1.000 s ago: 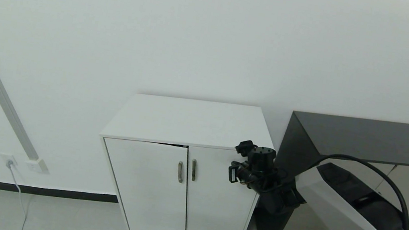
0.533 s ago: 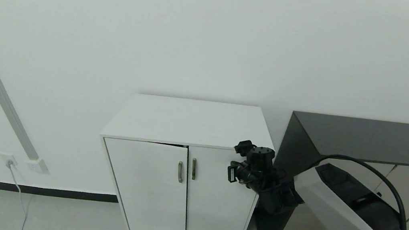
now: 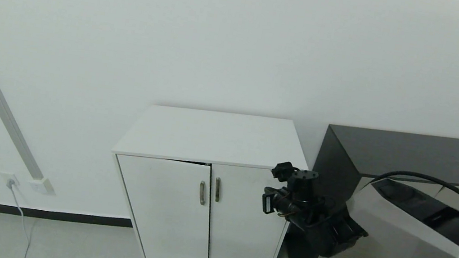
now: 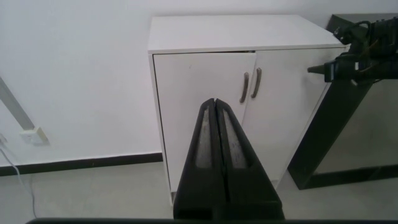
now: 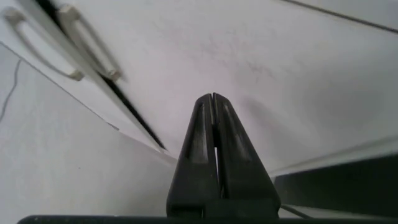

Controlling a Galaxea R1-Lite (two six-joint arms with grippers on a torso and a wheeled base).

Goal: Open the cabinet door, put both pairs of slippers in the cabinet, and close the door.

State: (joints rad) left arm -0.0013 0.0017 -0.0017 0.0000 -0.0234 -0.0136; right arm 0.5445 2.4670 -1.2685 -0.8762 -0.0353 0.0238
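no words, numbers, labels or signs can be read anywhere: the white cabinet, the black sideboard beside it and the wall socket all show plain, unmarked faces.

I see my right gripper hanging before the right door of the white cabinet, whose left door stands slightly ajar, a black cabinet just beside it.
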